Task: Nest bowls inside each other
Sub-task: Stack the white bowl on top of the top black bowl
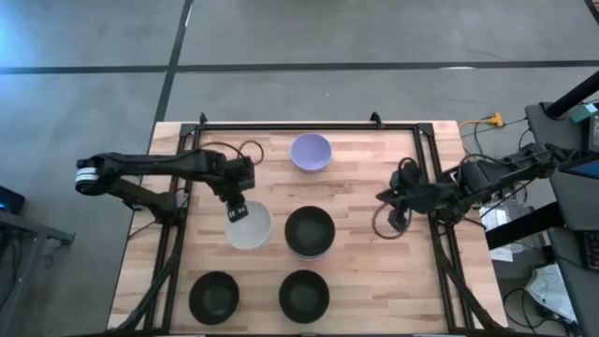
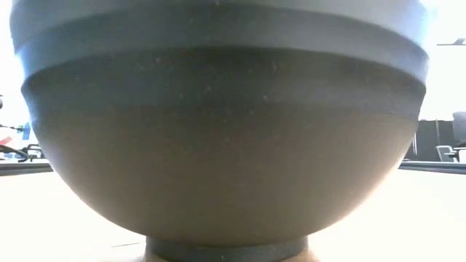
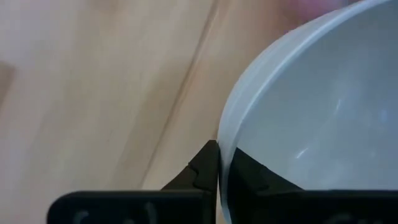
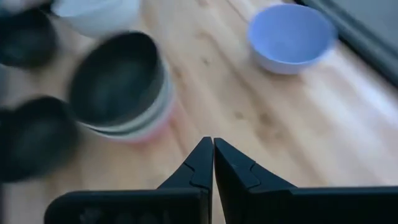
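No writing or label can be read anywhere. On the left, the left gripper (image 1: 238, 210) pinches the rim of a white bowl (image 1: 249, 226), one finger (image 3: 202, 171) outside the wall and the other inside; the bowl sits left of the table's middle. Nearer the front edge stand two black bowls, one at the front left (image 1: 214, 298) and one at the front centre (image 1: 304, 294). The front centre one fills the low view, blocking almost all of the room behind. Just right of the white bowl is a stack (image 1: 310, 231) with a black bowl on top; the right wrist view shows a white rim and a pink one beneath it (image 4: 127, 118). A lavender bowl (image 1: 311, 152) stands alone near the back edge. To the right, the right gripper (image 1: 386, 197) hangs over bare wood, well apart from the bowls, its fingers (image 4: 200, 163) pressed together on nothing. The table (image 1: 374, 271) is pale butcher-block wood in a black frame, on a grey floor crossed by dark lines. Cables and equipment crowd the far right.
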`<state>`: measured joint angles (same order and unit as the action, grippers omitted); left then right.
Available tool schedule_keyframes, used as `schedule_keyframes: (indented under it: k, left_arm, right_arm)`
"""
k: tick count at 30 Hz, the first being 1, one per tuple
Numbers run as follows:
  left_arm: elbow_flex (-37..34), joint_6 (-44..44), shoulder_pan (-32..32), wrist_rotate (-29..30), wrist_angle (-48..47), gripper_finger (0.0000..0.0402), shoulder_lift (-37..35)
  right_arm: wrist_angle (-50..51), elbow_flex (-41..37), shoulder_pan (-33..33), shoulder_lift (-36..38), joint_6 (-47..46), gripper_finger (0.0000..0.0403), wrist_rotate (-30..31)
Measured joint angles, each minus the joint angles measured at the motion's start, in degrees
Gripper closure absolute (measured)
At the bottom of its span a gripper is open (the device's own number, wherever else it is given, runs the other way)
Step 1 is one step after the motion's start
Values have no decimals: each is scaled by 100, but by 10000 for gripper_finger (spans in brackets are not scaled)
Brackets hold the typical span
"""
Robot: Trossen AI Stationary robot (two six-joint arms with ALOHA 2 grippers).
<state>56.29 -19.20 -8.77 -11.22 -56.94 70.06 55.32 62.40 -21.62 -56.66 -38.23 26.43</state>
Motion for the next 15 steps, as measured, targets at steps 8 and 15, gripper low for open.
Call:
schedule_keyframes:
  k: [8, 15]
  left_arm:
    - [620, -1113, 227, 101, 1877, 400, -731]
    - [911, -2075, 441, 298, 3438, 400, -621]
  right_arm:
    - [-3558, -1869, -617, 1052, -71, 394, 7]
    - [-4754, -2355, -661, 1322, 299, 394, 17]
